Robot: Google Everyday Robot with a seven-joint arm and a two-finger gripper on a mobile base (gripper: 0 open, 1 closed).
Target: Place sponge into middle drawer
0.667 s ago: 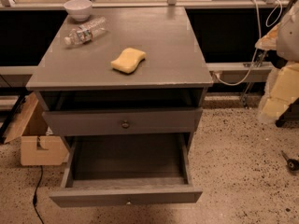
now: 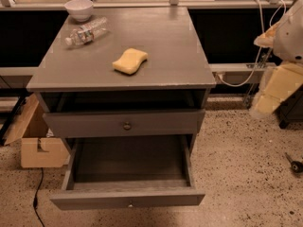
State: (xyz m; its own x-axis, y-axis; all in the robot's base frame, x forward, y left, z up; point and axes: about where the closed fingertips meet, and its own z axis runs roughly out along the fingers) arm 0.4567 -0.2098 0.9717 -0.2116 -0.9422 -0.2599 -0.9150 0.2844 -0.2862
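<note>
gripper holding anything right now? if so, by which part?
Nothing held. The sponge lies loose on the cabinet top; the gripper hangs at the right edge, beside the cabinet, clear of it.

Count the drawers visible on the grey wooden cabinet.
2: closed grey drawer with dark round knob; open grey wooden drawer pulled out below it. Hand hangs right of the cabinet.

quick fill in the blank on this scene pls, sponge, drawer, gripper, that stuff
1. The sponge lies on ____ of the cabinet, not in a drawer.
2. The middle drawer is pulled ____ and holds nothing.
3. The bottle lies on its side next to a white ____.
4. The gripper hangs near the picture's ____ edge, apart from the cabinet.

Missing words: top; open; bowl; right.
</note>
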